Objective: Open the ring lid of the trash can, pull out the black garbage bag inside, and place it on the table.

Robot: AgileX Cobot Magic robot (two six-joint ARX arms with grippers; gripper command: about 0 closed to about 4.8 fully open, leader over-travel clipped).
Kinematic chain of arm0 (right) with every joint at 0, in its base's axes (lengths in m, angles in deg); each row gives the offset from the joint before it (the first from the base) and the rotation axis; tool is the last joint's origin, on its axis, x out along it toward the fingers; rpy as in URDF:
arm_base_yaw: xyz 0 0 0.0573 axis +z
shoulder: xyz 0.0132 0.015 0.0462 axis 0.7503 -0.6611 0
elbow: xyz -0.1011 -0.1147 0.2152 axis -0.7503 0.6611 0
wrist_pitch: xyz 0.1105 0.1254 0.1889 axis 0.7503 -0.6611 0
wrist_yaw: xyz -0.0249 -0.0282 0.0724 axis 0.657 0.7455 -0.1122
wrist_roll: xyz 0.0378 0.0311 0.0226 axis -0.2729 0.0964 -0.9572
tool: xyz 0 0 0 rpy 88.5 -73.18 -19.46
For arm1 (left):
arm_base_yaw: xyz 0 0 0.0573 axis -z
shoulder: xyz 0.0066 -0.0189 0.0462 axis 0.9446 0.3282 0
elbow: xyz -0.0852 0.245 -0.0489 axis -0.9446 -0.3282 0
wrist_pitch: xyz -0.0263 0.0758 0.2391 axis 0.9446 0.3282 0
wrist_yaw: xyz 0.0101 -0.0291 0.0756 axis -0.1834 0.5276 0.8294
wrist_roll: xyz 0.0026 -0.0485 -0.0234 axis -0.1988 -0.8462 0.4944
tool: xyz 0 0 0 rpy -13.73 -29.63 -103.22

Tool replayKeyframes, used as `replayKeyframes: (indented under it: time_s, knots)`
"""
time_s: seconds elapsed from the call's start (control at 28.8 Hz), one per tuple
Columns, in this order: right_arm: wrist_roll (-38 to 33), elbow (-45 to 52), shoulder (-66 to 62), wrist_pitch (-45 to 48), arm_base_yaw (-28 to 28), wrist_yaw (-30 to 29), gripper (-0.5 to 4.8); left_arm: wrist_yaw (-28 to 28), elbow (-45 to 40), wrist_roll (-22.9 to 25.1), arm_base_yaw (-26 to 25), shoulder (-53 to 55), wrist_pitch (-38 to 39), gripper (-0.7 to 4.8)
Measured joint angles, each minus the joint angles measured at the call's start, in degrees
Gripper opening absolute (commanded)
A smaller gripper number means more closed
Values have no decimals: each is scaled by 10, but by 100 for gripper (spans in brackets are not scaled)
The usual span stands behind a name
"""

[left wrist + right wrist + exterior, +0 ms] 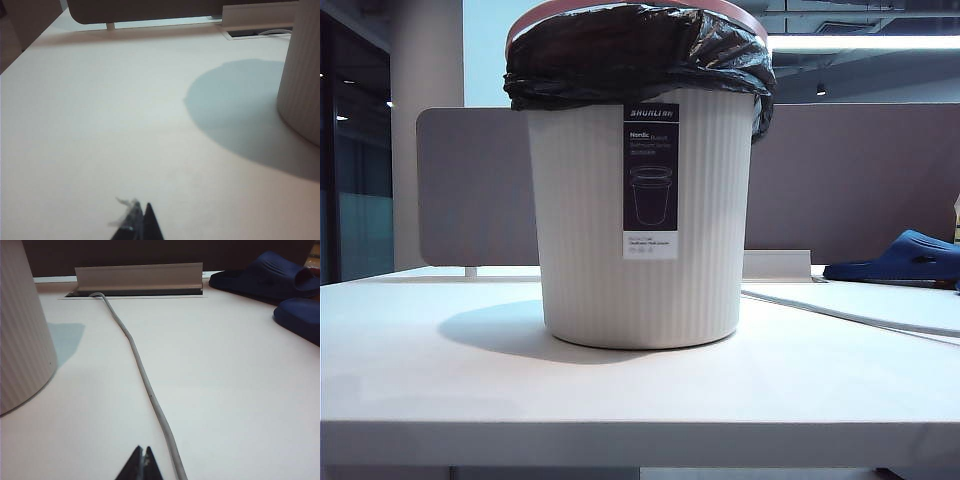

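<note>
My trash can (pixel 640 230) is cream-white with fine vertical ribs and a dark label; its ring lid (pixel 740 15) is salmon pink, the black garbage bag (pixel 630 55) glossy, the table (pixel 440 380) white, the slippers (pixel 265 277) navy.

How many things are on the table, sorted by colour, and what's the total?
Cream-white: 1, the trash can
Black: 1, the black garbage bag draped over the can's mouth
Pink: 1, the ring lid on top of the can
Dark blue: 2, the slippers
Grey: 1, the cable
Total: 6
</note>
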Motion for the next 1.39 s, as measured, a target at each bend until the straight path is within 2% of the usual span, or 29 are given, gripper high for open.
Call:
replayKeyframes:
  time_s: [0.31,0.38,0.49,0.69,0.83,0.97,1.11,1.25,1.39]
  knots:
    - [-1,0,0,0,0,0,-1,0,0,-1,0,0,0,-6]
    - [-10,0,0,0,0,-3,-1,-3,0,-17,0,0,0,-6]
    - [-86,0,0,0,0,-28,-1,-20,0,-92,0,0,-1,-6]
    - [-247,0,0,34,0,-90,-1,-72,0,-287,0,0,-7,-6]
    - [-315,0,0,81,0,-139,-2,-91,0,-369,0,0,-19,-6]
    - [-359,0,0,139,0,-193,-1,-143,-1,-416,0,0,-62,-6]
    - [-414,-6,0,165,1,-197,-2,-191,-1,-452,0,0,-120,-6]
    - [-423,-44,0,162,1,-207,-2,-229,-1,-500,0,0,-166,-6]
    - [-425,-94,0,169,1,-208,-2,-254,2,-525,1,0,-183,-6]
